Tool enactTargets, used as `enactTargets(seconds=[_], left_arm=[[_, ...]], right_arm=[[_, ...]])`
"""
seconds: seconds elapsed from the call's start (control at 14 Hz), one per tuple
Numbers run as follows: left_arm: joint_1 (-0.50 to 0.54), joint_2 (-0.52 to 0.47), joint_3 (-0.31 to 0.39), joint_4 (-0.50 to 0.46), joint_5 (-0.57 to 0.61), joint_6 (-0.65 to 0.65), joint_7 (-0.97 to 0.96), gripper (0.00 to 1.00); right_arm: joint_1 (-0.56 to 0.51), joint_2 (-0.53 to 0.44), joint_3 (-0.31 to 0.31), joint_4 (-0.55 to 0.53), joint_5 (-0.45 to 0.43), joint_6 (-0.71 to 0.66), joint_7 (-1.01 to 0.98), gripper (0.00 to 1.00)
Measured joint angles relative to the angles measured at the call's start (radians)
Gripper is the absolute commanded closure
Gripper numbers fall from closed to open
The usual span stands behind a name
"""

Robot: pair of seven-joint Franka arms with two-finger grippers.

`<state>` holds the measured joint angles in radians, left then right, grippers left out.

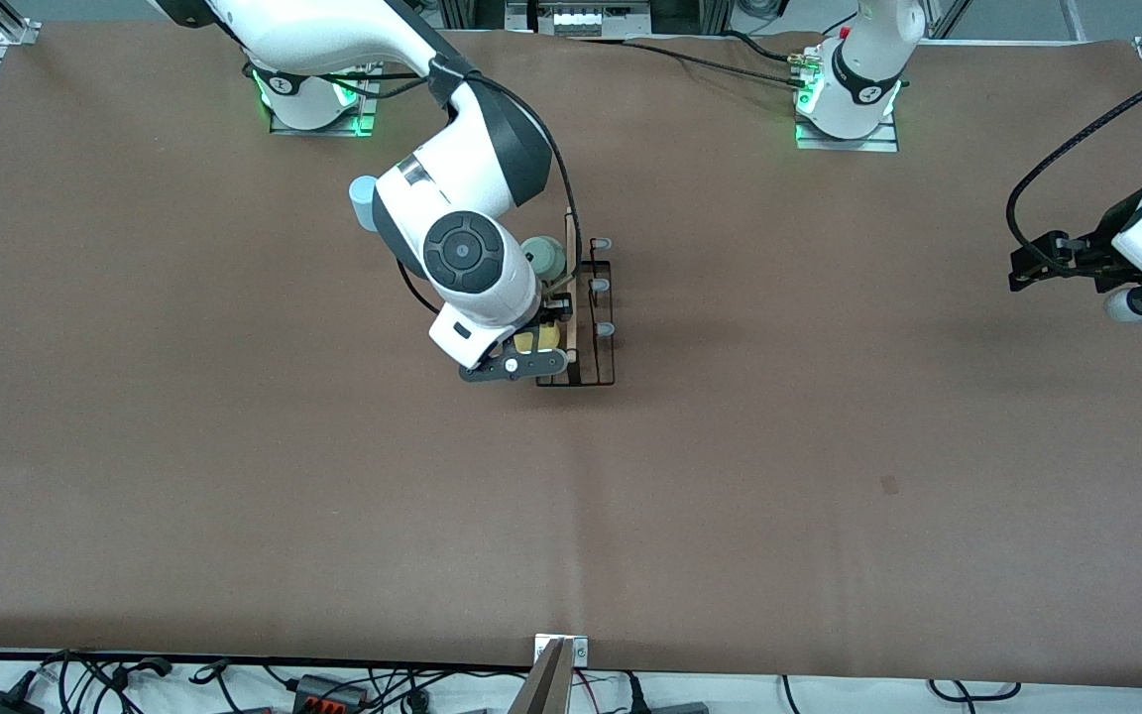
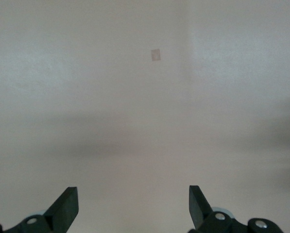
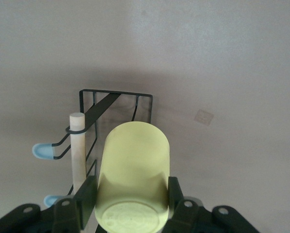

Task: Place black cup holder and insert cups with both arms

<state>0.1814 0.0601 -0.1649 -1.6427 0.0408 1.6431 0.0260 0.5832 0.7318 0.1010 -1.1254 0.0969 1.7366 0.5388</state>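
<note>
Brown counter (image 1: 234, 476) is carrying the black cup holder (image 1: 593, 337). Right tool (image 3: 130, 204) is squeezing the yellow cup (image 3: 132, 179); it should be sliding straight onto a prong. Left tool (image 2: 133, 206) is waiting, wide.

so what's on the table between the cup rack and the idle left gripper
Nothing: in the front view only bare brown table separates the black rack from the open left gripper, which waits over its end.

Yellow cup (image 3: 133, 170) between fingers (image 3: 86, 196), beside rack (image 3: 116, 104)
</note>
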Motion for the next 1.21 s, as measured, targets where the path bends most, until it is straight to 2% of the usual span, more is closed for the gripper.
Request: enactTargets(seconds=[0.36,0.43,0.5,0.57,0.93,1.21], left_arm=[[0.000,0.000,0.000,0.000,0.000,0.000,0.000,0.00],[0.000,0.000,0.000,0.000,0.000,0.000,0.000,0.00],[0.000,0.000,0.000,0.000,0.000,0.000,0.000,0.00],[0.000,0.000,0.000,0.000,0.000,0.000,0.000,0.00],[0.000,0.000,0.000,0.000,0.000,0.000,0.000,0.00],[0.000,0.000,0.000,0.000,0.000,0.000,0.000,0.00]], right_arm=[[0.005,0.031,0.000,0.000,0.000,0.007,0.000,0.70],[0.008,0.037,0.000,0.000,0.000,0.018,0.001,0.65],[0.010,0.043,0.000,0.000,0.000,0.032,0.001,0.30],[0.012,0.048,0.000,-0.001,0.000,0.044,0.001,0.00],[0.009,0.047,-0.013,0.010,-0.001,0.067,0.012,0.00],[0.003,-0.028,-0.098,0.036,-0.004,0.051,0.013,0.00]])
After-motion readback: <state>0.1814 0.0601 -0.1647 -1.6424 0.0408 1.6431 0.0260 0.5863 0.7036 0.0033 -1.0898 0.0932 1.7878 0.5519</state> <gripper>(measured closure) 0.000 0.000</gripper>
